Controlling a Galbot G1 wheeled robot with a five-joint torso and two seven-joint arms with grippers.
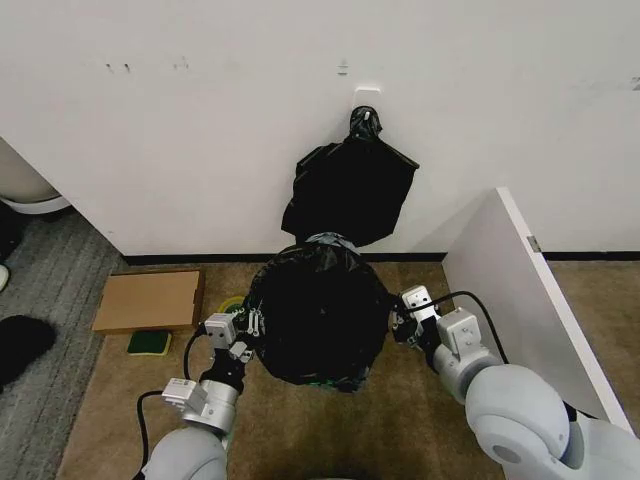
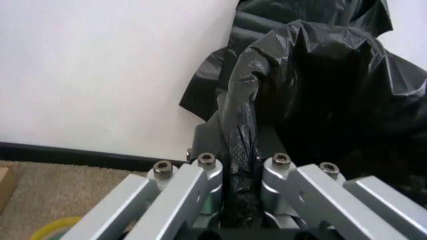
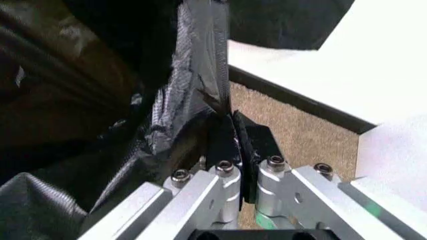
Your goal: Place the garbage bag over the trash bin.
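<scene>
The garbage bag (image 1: 318, 320), glossy crinkly black plastic, hangs spread wide between my two grippers above the carpet. My left gripper (image 1: 250, 335) is shut on its left edge, and in the left wrist view a bunched fold of the bag (image 2: 241, 140) runs down between the closed fingers of that gripper (image 2: 243, 165). Opposite it, my right gripper (image 1: 397, 322) is shut on the right edge. The right wrist view shows the gripper (image 3: 248, 167) pinching a thin strip of the bag (image 3: 200, 75). The trash bin is hidden, with the spread bag held above the floor between my arms.
A black plastic bundle with a knotted top (image 1: 350, 185) hangs on the white wall behind the bag. A white panel (image 1: 520, 290) stands close on the right. On the left floor lie a cardboard sheet (image 1: 148, 300), a green pad (image 1: 150, 343) and a yellow tape roll (image 1: 230, 303).
</scene>
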